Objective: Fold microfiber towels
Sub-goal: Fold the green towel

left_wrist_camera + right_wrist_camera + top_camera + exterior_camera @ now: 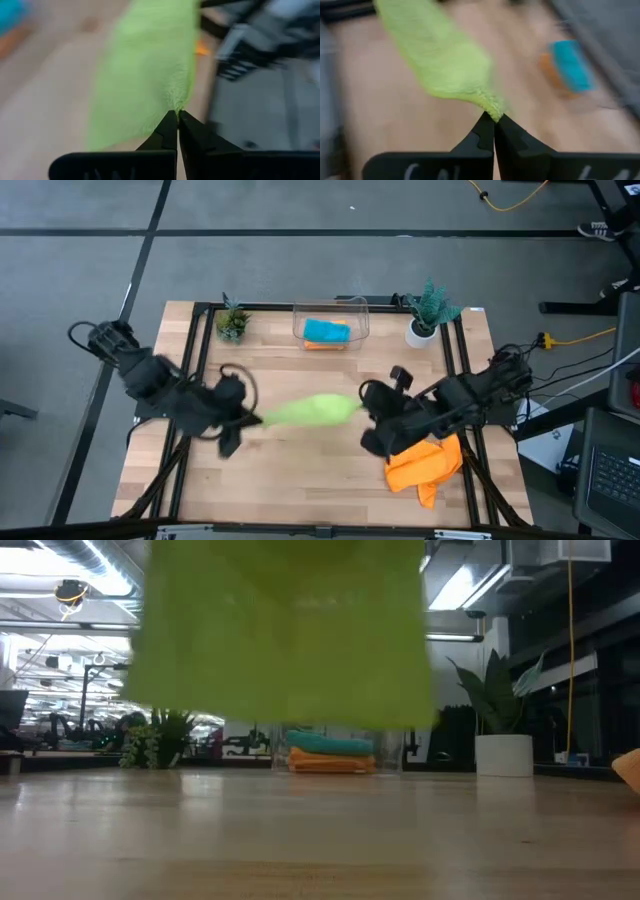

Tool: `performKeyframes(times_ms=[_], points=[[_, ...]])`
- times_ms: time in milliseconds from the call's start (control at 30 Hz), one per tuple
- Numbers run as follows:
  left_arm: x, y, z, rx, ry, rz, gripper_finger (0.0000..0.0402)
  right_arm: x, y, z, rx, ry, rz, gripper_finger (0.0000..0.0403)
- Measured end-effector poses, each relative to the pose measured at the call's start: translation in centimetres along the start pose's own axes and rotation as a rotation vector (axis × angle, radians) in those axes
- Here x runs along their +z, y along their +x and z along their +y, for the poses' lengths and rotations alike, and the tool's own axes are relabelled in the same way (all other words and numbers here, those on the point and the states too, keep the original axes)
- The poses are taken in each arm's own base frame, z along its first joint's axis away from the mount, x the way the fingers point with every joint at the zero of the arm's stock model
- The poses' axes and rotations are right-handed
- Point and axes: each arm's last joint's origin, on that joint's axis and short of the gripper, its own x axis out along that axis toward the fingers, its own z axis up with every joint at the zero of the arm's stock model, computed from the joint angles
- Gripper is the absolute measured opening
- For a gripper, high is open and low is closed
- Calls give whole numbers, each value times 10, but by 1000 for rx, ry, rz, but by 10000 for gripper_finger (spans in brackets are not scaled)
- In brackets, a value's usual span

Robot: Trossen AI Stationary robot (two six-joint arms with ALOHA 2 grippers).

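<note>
Left hand (252, 420) pinched tight on one corner of the lime green towel (312, 411); right hand (366, 406) pinched on the opposite corner. Towel hangs stretched between them, clear of the counter (300, 480), near its centre.

Progress, judged: teal-blue towel (326, 330) on an orange towel (328, 345) sit folded in the clear bin (331, 320) at 12 o'clock. Green fold not yet made. Second orange towel (425, 467) lies crumpled at 4 o'clock, just beside the right arm.

Potted plants (232, 322) flank the bin; neither obstructs.
</note>
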Motion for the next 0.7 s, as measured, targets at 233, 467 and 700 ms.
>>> performKeyframes(times_ms=[233, 467, 700], points=[[-19, -15, -47, -265, -17, -21, 0, -3, -21, 21, 236, 51, 24, 0], [-46, 7, -70, -244, -87, 65, 0, -15, -6, 51, 333, 73, 156, 0], [-47, 23, -47, -14, -88, 124, 0, -8, 38, 41, 161, -1, 246, 0]])
